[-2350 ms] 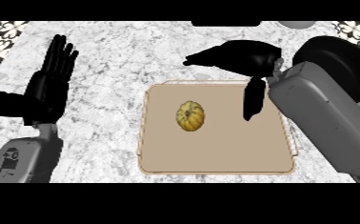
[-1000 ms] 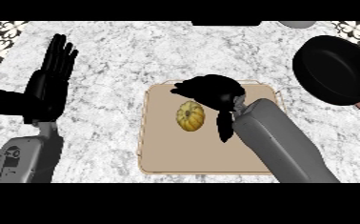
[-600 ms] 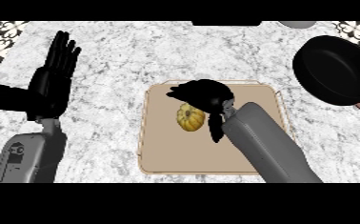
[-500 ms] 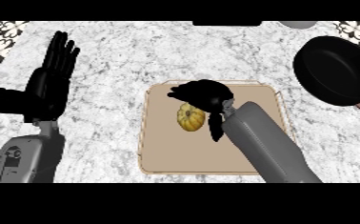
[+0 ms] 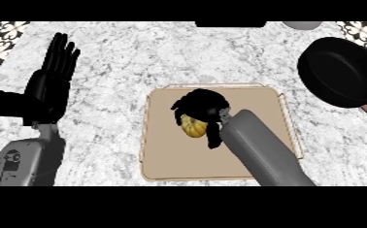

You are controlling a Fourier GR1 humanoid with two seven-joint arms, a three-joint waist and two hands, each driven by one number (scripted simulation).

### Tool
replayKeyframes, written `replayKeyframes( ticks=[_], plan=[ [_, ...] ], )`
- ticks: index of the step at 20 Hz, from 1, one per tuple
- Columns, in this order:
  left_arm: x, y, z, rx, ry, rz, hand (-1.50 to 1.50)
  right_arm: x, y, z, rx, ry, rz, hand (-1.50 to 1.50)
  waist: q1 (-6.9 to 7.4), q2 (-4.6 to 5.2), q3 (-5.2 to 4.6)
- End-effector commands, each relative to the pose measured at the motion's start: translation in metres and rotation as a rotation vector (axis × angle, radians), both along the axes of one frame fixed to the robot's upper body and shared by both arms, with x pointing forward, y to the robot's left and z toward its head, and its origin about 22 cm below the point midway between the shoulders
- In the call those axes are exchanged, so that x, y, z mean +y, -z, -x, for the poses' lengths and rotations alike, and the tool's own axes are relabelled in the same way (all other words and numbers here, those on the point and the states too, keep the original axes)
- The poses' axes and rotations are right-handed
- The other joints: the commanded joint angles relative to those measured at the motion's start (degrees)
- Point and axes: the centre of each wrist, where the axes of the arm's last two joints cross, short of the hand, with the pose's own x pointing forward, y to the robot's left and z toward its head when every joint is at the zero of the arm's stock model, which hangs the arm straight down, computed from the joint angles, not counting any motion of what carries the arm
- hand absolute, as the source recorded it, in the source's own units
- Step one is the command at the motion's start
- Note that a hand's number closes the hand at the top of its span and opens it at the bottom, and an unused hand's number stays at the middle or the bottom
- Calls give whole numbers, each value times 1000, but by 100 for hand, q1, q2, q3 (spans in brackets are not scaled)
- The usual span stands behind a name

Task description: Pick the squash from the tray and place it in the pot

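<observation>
A yellow squash (image 5: 191, 126) lies on the tan tray (image 5: 165, 159), left of its middle. My right hand (image 5: 201, 105) covers the squash from above, its fingers curled down over the left and top sides and its thumb hanging down on the right, so only the squash's lower part shows. The black pot (image 5: 335, 70) stands at the counter's right edge, well apart from the tray. My left hand (image 5: 50, 79) rests open at the left side, fingers up.
The counter (image 5: 114, 105) is grey-white marble. A dark object (image 5: 231, 24) and a pale bowl (image 5: 302, 24) peek in at the far edge. The right forearm (image 5: 261, 152) crosses the tray's lower right part.
My right hand has come down from the tray's far right corner onto the squash and curled its fingers over it. The squash stays in its place on the tray; the left hand is unmoved.
</observation>
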Motion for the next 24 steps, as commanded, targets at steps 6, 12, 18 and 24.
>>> replayKeyframes(
  ticks=[6,12,18,24],
  plan=[
    [-4,-3,-4,-4,-16,-14,0,28,28,48,-30,-92,-27,150,-18,34,15],
    [-4,-1,0,1,-13,-13,0,15,-3,27,-222,-21,-59,150,-26,32,15],
    [-1,0,0,-20,-5,-8,0,-30,-50,-43,-333,741,-59,150,40,157,12],
    [-9,-6,-5,-29,37,-12,0,-44,-111,-74,-528,1271,-146,150,241,211,1]
  ],
)
